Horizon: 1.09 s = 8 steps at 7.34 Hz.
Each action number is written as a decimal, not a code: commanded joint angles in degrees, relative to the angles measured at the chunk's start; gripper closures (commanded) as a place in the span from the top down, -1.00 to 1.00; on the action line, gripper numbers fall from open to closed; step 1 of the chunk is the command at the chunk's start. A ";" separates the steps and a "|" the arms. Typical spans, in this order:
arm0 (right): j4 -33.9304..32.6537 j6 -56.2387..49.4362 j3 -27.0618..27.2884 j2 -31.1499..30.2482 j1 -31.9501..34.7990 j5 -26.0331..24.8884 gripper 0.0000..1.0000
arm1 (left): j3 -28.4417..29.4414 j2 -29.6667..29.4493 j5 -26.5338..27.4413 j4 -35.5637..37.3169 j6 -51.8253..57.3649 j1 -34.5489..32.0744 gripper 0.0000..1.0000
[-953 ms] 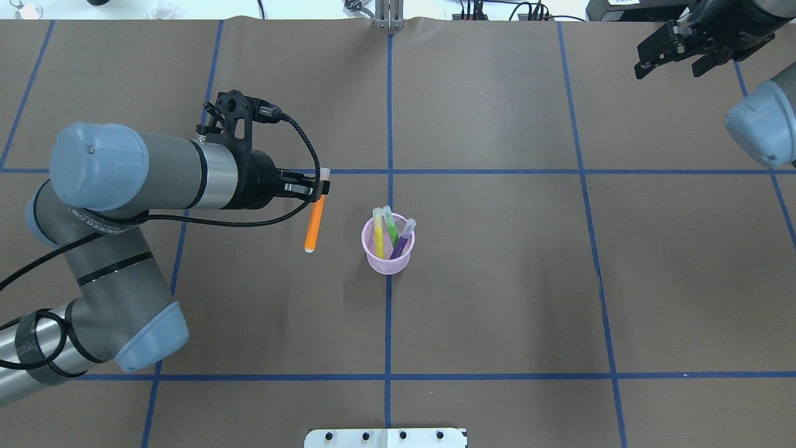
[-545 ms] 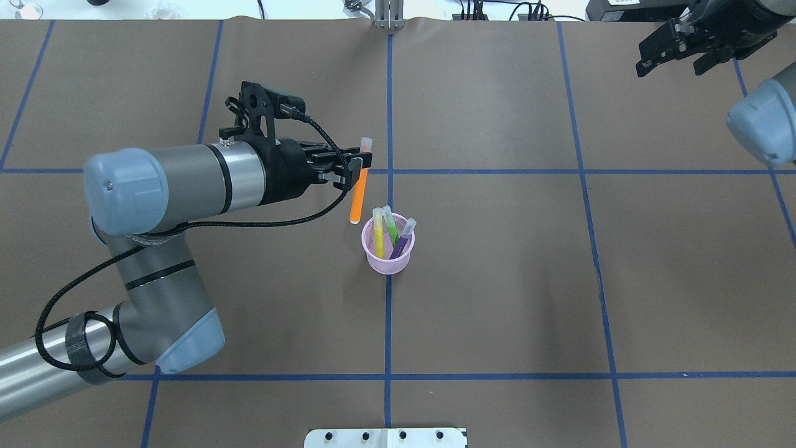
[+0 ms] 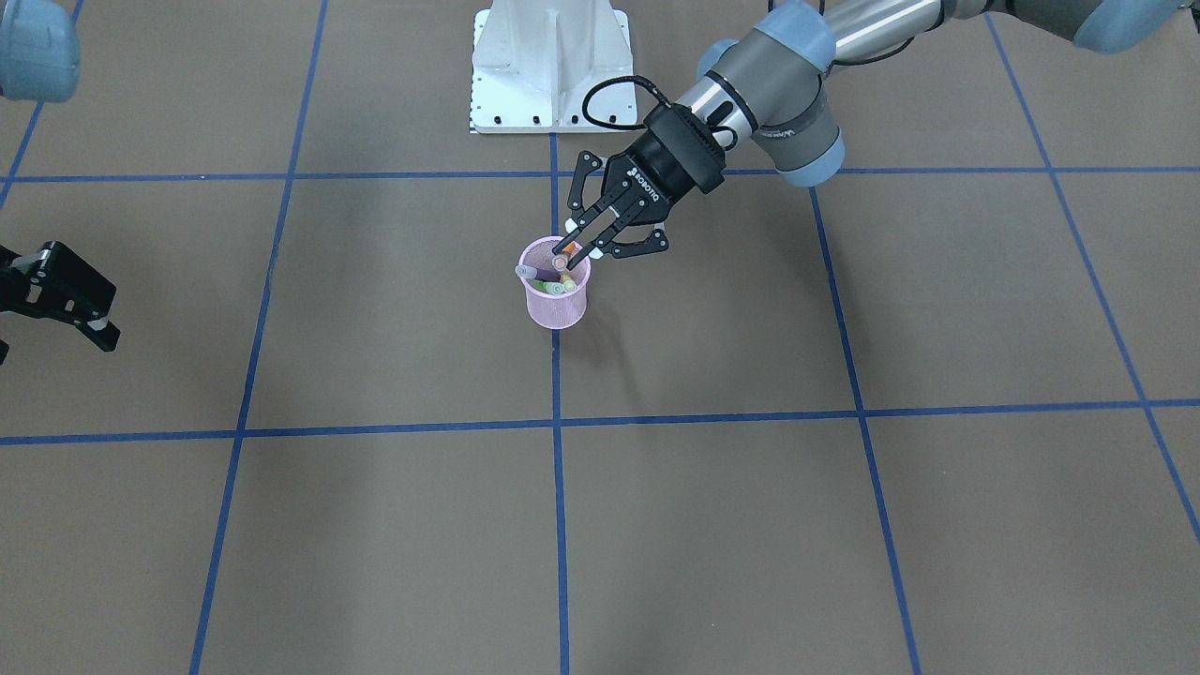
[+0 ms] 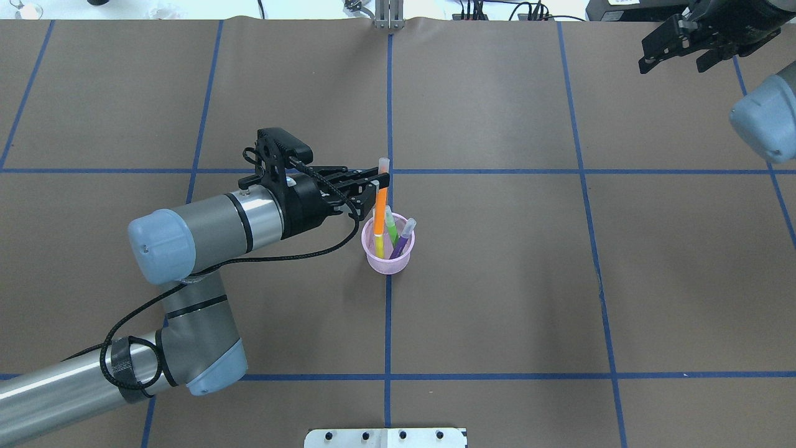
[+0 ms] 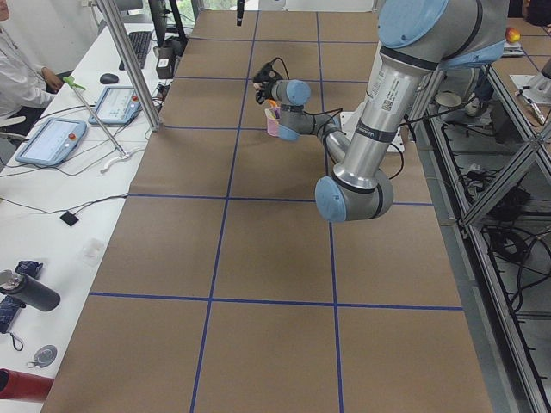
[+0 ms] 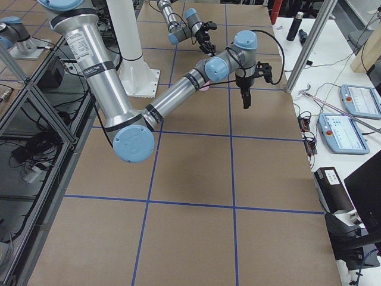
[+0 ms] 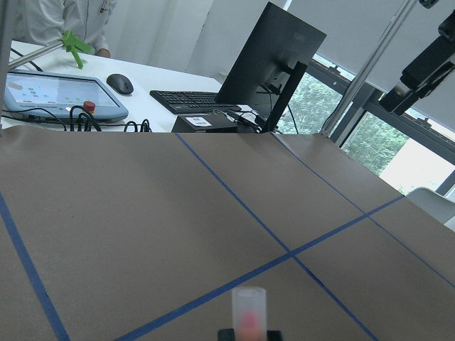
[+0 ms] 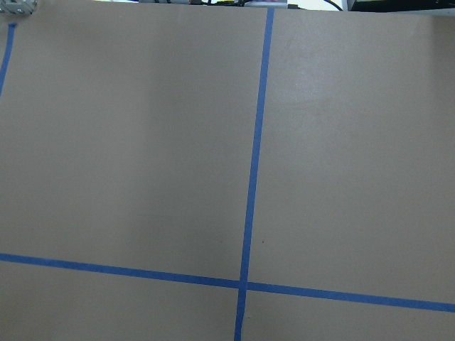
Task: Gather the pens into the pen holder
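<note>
The pink mesh pen holder [image 4: 388, 261] stands at the table's middle on a blue tape line; it also shows in the front view [image 3: 555, 305]. A yellowish pen [image 4: 379, 246], a green pen [image 4: 391, 225] and a purple pen [image 4: 403, 239] stand in it. My left gripper [image 4: 380, 182] is shut on the orange pen [image 4: 379, 208] near its cap and holds it at a strong slant, lower end still above the holder's rim. The pen's pale cap shows in the left wrist view [image 7: 249, 316]. My right gripper [image 4: 675, 61] is open and empty at the far right back corner.
The white robot base [image 3: 548, 66] stands at the near table edge behind the holder. Blue tape lines [image 8: 252, 177] grid the brown table cover. Tablets and a keyboard lie on a side desk [image 5: 69, 138] beyond the far edge.
My left gripper has carried the orange pen rightward from beside the holder to above it, and the pen's lower end is still above the rim. The right arm has barely moved.
</note>
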 commanded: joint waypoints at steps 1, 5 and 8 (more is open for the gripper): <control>0.00 0.00 -0.01 0.00 0.06 0.00 1.00 | 0.73 0.02 0.43 -1.09 1.47 1.20 -1.00; 0.00 -0.09 -0.19 0.00 0.06 0.09 1.00 | 0.91 -0.16 0.35 -1.00 0.77 1.56 1.00; -0.52 -2.79 -0.62 0.00 1.72 0.18 1.00 | 0.03 1.50 -0.61 0.49 0.67 0.95 1.00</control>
